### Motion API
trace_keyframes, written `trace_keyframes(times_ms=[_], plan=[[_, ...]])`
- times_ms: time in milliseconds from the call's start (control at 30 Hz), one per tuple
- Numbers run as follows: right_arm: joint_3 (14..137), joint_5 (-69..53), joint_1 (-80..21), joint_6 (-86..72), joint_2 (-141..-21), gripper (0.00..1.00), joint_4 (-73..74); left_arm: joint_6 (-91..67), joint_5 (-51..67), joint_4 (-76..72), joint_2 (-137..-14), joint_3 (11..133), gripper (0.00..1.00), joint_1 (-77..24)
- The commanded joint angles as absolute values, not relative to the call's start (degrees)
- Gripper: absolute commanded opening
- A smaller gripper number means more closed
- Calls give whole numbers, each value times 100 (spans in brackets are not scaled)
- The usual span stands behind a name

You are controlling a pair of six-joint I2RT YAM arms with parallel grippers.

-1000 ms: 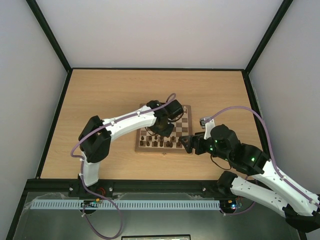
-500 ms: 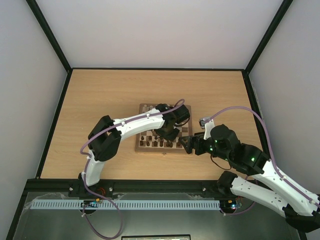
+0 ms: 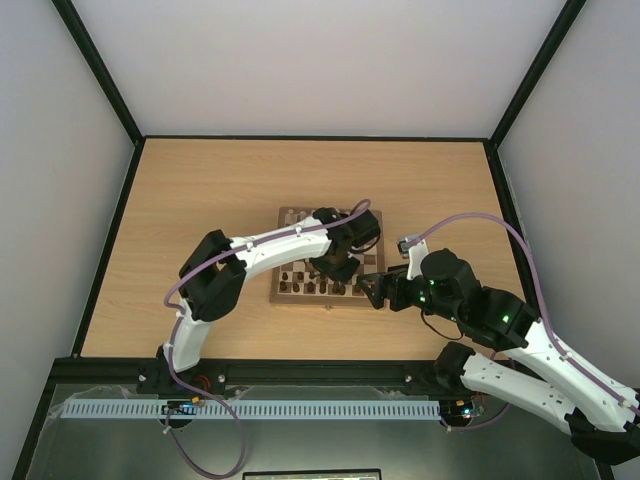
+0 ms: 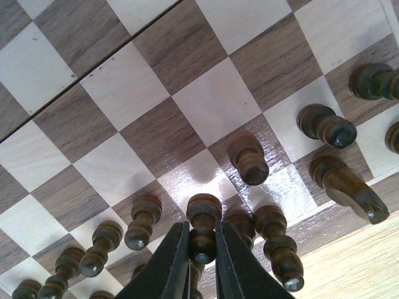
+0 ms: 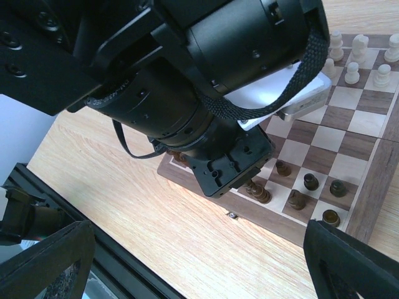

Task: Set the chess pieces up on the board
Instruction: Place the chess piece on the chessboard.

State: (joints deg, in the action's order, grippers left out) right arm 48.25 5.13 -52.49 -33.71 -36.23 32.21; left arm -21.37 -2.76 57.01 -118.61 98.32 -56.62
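Note:
The board (image 3: 291, 216) lies in the middle of the table, and its squares fill the left wrist view (image 4: 215, 99). Several dark brown pieces (image 3: 303, 288) stand in its two near rows. My left gripper (image 4: 201, 233) is shut on the upper part of a dark pawn (image 4: 204, 212), whose base is at the board surface among its neighbours (image 4: 249, 162). In the top view that gripper (image 3: 335, 265) is over the near rows, right of centre. My right gripper (image 3: 372, 290) is open and empty at the board's near right corner, its fingers (image 5: 43, 261) wide apart.
Pale cream pieces (image 5: 352, 71) stand in the far rows. The left arm's wrist (image 5: 206, 93) fills the middle of the right wrist view. A small metal clasp (image 5: 232, 215) sits on the board's near edge. Black rails (image 3: 110, 220) edge the wooden table (image 3: 200, 190).
My left arm swung to the right over the near rows about a second ago and has held still since. My right gripper has stayed still.

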Motion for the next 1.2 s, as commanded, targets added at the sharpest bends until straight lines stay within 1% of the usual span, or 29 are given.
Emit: trace_keyframes(times_ms=[0,267,333,633,800,967,1167], plan=[[4751,452,-5237,-3284,-3639,92,3265,-2034,-159,5799,-12065,9966,4,-5684],[4743,408,-5234,-3278,-3639,92,3248,-2017,-154,5761,-12111,9956,4,-5680],[4732,411,-5236,-3273,-3639,92,3247,-2021,-149,5754,-12125,9949,6,-5679],[4723,344,-5232,-3259,-3639,93,3231,-2007,-158,5739,-12155,9940,10,-5669],[4713,321,-5233,-3252,-3639,93,3225,-2004,-154,5743,-12170,9957,16,-5662],[4711,306,-5230,-3243,-3648,93,3216,-2004,-150,5745,-12149,9958,25,-5660],[4702,294,-5230,-3243,-3643,93,3201,-2008,-156,5711,-12112,9980,28,-5660]])
